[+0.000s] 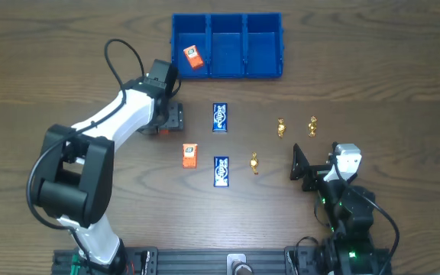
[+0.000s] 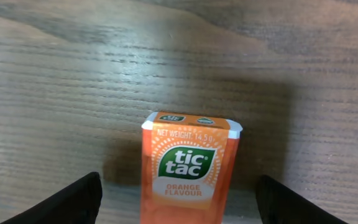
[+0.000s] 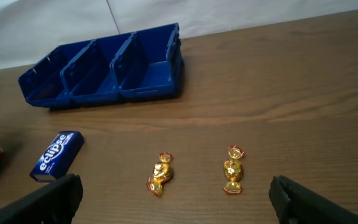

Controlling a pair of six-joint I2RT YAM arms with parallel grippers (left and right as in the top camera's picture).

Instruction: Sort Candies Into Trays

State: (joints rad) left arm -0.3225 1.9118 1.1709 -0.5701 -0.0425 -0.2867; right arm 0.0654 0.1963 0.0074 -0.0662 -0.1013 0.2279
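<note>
A blue tray (image 1: 244, 75) with three compartments sits at the far side of the wooden surface (image 1: 388, 92), with an orange box (image 1: 194, 56) lying tilted in its left compartment. Nearer the arms lie an upper blue pack (image 1: 220, 118), a lower blue pack (image 1: 221, 171) with a second orange box (image 1: 190, 155) just to its left, a gold candy (image 1: 281, 127) beside another candy (image 1: 312, 125), and a third candy (image 1: 254, 163) right of the lower blue pack. The left tool (image 1: 174, 118) is left of the upper blue pack, and the right tool (image 1: 300, 163) is right of the third candy.
</note>
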